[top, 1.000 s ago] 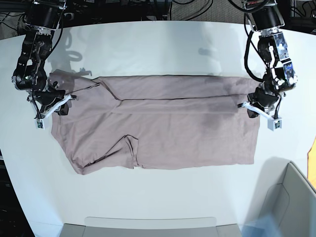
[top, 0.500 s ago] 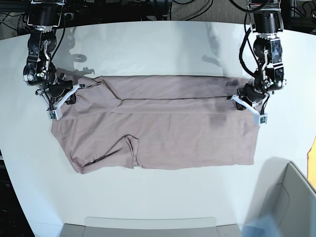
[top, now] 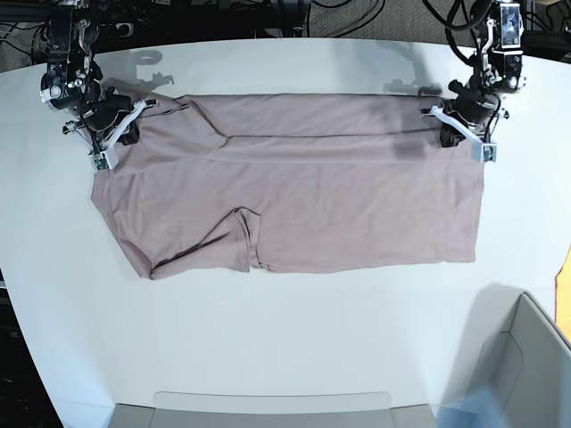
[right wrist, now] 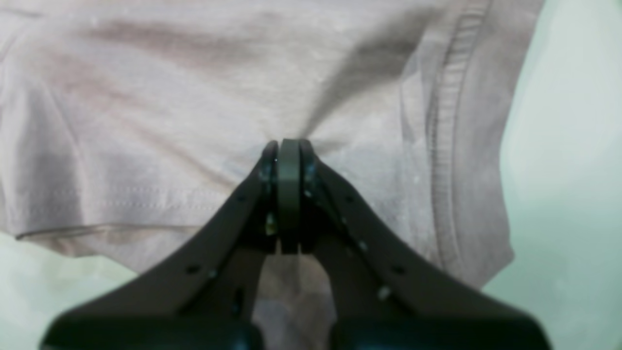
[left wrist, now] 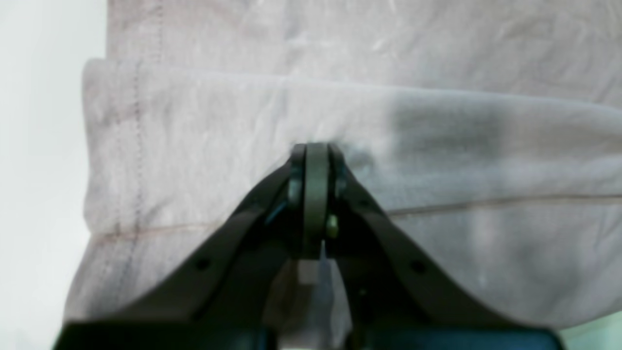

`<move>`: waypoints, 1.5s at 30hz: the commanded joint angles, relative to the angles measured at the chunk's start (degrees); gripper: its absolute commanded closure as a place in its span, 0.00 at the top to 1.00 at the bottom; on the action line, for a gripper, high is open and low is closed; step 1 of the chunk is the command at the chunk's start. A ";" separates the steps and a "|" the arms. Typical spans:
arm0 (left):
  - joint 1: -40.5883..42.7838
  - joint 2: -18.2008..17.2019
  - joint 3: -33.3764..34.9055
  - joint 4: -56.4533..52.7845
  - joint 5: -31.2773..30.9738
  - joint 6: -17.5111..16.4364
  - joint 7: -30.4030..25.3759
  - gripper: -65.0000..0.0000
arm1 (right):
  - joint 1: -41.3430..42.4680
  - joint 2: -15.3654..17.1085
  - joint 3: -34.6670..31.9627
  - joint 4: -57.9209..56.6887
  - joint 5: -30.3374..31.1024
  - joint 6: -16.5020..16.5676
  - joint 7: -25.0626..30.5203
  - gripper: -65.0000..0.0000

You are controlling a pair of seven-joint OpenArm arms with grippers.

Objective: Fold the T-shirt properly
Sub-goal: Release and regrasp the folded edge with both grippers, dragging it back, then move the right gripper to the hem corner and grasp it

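The T-shirt (top: 303, 196), a mauve-pink cloth, lies spread sideways on the white table (top: 294, 330), its far long edge folded over and one sleeve folded in near the front. At the far right corner my left gripper (top: 446, 129) is shut on the cloth. The left wrist view shows its jaws pressed together (left wrist: 316, 155) on the folded hem of the T-shirt (left wrist: 437, 146). At the far left corner my right gripper (top: 128, 132) is shut too. Its tips (right wrist: 289, 148) pinch a pucker in the T-shirt (right wrist: 146, 121) beside the ribbed neckband (right wrist: 447, 146).
A grey bin (top: 526, 366) stands at the front right corner. A low grey tray (top: 268, 406) runs along the front edge. An orange thing (top: 566, 276) pokes in at the right edge. Cables hang behind the table's far edge.
Both grippers have moved toward the far edge of the table, staying shut. The shirt has slid back with them and now lies flatter and wider.
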 commanded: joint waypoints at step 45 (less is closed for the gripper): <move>4.77 2.36 -9.91 21.33 3.31 1.85 23.14 0.00 | -0.36 4.03 5.61 15.62 5.57 0.29 -2.18 0.31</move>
